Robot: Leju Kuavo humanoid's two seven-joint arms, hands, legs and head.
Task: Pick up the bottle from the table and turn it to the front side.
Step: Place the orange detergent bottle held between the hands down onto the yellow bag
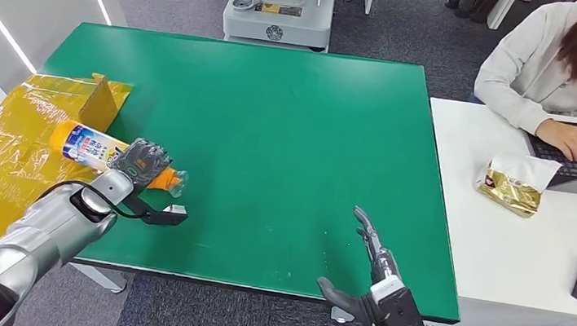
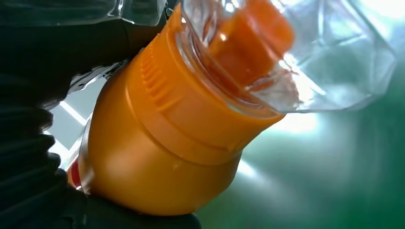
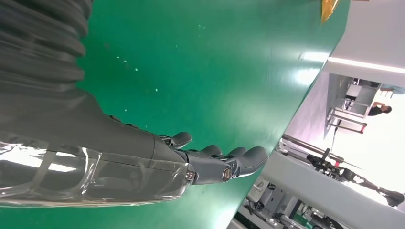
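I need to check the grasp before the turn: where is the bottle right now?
In the head view the bottle lies on its side at the green table's left edge, gripped by the left hand, next to the yellow box.

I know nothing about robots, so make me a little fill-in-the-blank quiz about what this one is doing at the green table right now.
1. The left hand grips a bottle with an ____ cap.
2. The right hand, fingers apart, holds ____.
3. The table top is coloured ____.
4. The person at the white desk types on a ____.

Missing words: orange; nothing; green; laptop
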